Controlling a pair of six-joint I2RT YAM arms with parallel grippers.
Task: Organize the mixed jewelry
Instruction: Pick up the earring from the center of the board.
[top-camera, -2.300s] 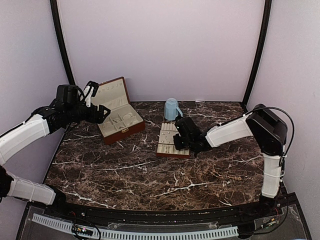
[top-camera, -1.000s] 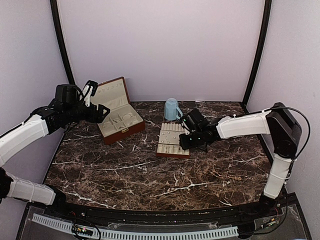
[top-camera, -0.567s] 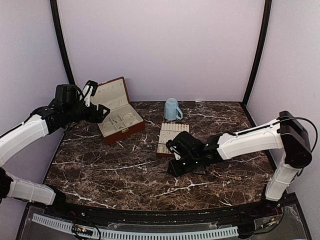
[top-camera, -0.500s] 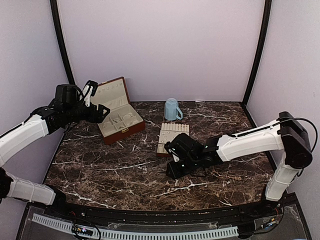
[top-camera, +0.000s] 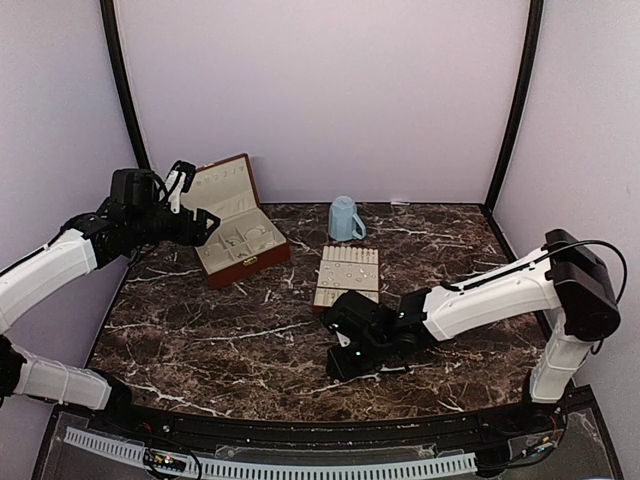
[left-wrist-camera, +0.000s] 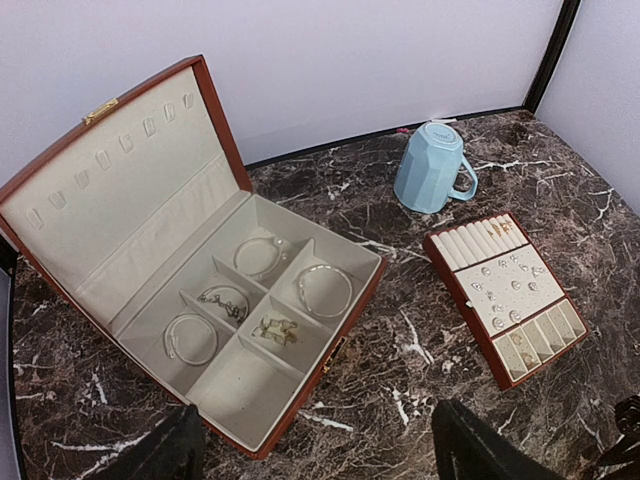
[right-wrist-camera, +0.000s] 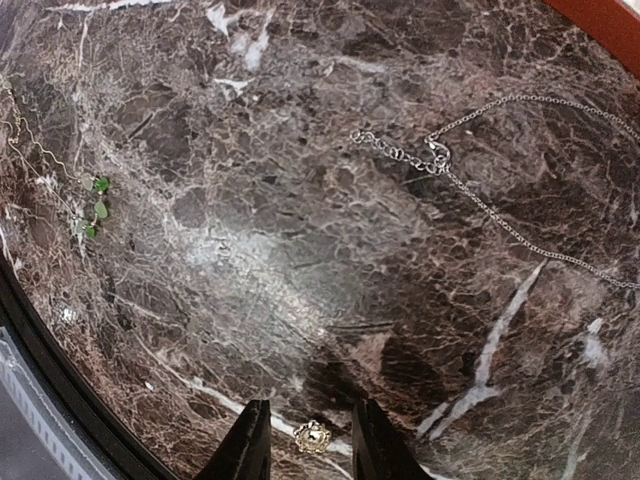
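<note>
The mixed jewelry lies in several spots. A tiny gold-and-silver earring (right-wrist-camera: 313, 436) rests on the marble between the fingers of my right gripper (right-wrist-camera: 310, 448), which is open with a gap on either side of the piece. In the top view this gripper (top-camera: 340, 362) is low over the near middle of the table. A thin silver chain (right-wrist-camera: 500, 215) and a fine chain with green beads (right-wrist-camera: 97, 205) lie loose on the marble. My left gripper (top-camera: 195, 203) hovers open and empty beside the box; from its own camera the box, the tray and the mug are in view.
The reddish-brown box (top-camera: 245, 265) stands open at back left, its cream compartments (left-wrist-camera: 225, 390) holding bangles and small pieces. The cream slotted tray (left-wrist-camera: 455, 300) with tiny studs lies mid-table. The blue mug (left-wrist-camera: 430, 165) stands upside down behind it. The table's near edge (right-wrist-camera: 40, 330) is close.
My right arm swung from beside the tray toward the near middle of the table, staying low, to the earring. The left arm stayed still.
</note>
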